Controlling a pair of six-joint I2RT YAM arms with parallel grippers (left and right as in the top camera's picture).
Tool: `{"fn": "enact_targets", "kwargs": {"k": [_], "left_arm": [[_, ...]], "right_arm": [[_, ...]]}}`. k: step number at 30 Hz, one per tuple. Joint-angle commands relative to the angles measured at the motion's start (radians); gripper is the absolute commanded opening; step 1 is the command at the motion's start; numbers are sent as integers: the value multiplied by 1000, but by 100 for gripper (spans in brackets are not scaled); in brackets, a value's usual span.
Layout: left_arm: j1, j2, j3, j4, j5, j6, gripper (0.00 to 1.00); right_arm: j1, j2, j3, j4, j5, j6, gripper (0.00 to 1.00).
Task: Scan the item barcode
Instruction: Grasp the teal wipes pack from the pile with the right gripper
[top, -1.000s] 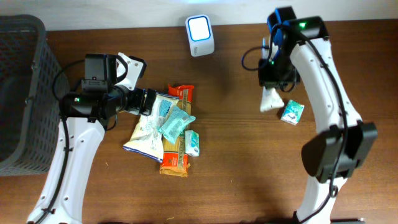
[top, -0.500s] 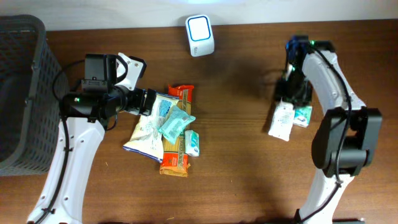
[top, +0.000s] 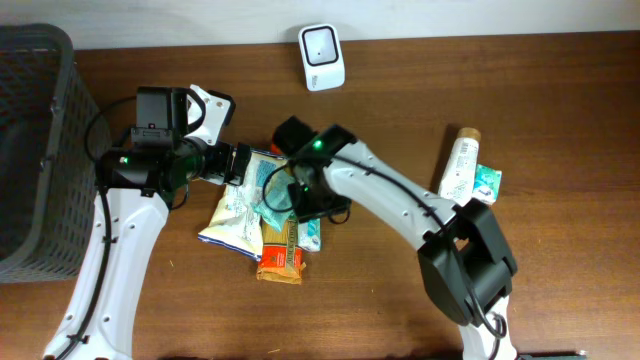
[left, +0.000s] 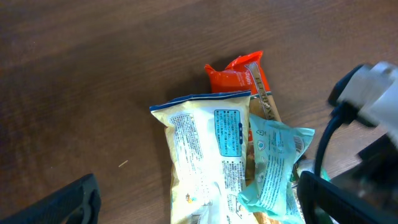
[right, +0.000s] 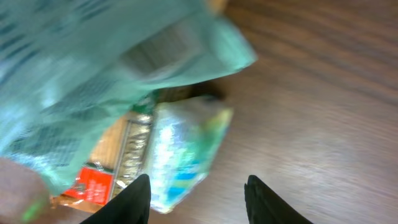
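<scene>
Right pincer (right: 199, 202) is closing, still empty, over the teal pouch (left: 273, 162) in the pile left of centre, left pincer (top: 238, 160) gapes beside it, and a clamp now could snag the green packet (right: 183, 149) too, or crumple the barcode before the scanner (top: 322, 44).

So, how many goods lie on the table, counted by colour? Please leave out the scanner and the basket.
Orange pack: 1
Cream bag: 1
Teal pouch and teal packet: 2
Green-and-white packet: 1
White tube: 1
Total: 6
</scene>
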Motion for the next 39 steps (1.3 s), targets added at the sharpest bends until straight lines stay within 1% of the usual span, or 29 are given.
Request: {"fn": "enact_targets", "kwargs": {"k": [1, 3, 4, 5, 6, 7, 9, 10, 12, 13, 14, 15, 16, 18, 20, 21, 22, 23, 24, 25, 27, 28, 30, 31, 34, 37, 39], "left_arm": [[3, -10, 8, 2, 0, 16, 99], [3, -10, 8, 2, 0, 16, 99], [3, -10, 8, 2, 0, 16, 99], [3, -10, 8, 2, 0, 16, 99], [3, -10, 8, 2, 0, 16, 99], [3, -10, 8, 2, 0, 16, 99], [3, -10, 8, 2, 0, 16, 99], [3, -10, 8, 2, 0, 16, 99], [3, -10, 8, 2, 0, 16, 99], [3, -10, 8, 2, 0, 16, 99], [3, -10, 8, 2, 0, 16, 99], [3, -10, 8, 2, 0, 16, 99], [3, -10, 8, 2, 0, 16, 99], [3, -10, 8, 2, 0, 16, 99], [3, -10, 8, 2, 0, 16, 99], [3, -10, 8, 2, 0, 16, 99], [3, -10, 8, 2, 0, 16, 99], [3, -10, 8, 2, 0, 16, 99], [3, -10, 8, 2, 0, 16, 99], [3, -10, 8, 2, 0, 16, 99], [3, -10, 8, 2, 0, 16, 99], [3, -10, 8, 2, 0, 16, 99], [3, -10, 8, 2, 0, 16, 99], [3, -10, 8, 2, 0, 16, 99], [3, -10, 8, 2, 0, 16, 99], [3, -10, 8, 2, 0, 16, 99], [3, -10, 8, 2, 0, 16, 99]], "right_arm": [[23, -15, -71, 68, -9, 75, 45], [22, -15, -146, 145, -27, 76, 43], [22, -15, -166, 164, -27, 82, 40], [20, -15, -181, 174, -23, 90, 31], [19, -15, -182, 174, -19, 90, 20], [14, -15, -182, 175, -20, 90, 4], [-25, -29, -173, 129, -34, 70, 4], [-43, -41, -163, 115, -68, 28, 4], [-156, -108, -148, 94, -339, -173, 4], [-199, -117, -148, 87, -431, -232, 4], [-278, -113, -158, 88, -638, -372, 4], [-324, -100, -178, 97, -752, -446, 4], [-353, -77, -212, 128, -817, -488, 4], [-356, -33, -327, 287, -874, -466, 4], [-353, -2, -374, 348, -817, -436, 4], [-360, 3, -380, 350, -706, -423, 4], [-369, 3, -380, 351, -611, -377, 7], [-394, 3, -380, 343, -488, -369, 23], [-415, 3, -377, 335, -418, -356, 37], [-441, 2, -370, 325, -387, -356, 41], [-506, 0, -310, 255, -340, -361, 41], [-537, 0, -244, 183, -310, -383, 41], [-549, 0, -145, 79, -306, -394, 41], [-525, 0, -114, 16, -310, -394, 41], [-435, 0, -126, -33, -314, -394, 41], [-339, 0, -164, -43, -356, -394, 41], [-303, 0, -197, -35, -393, -394, 41]]}}
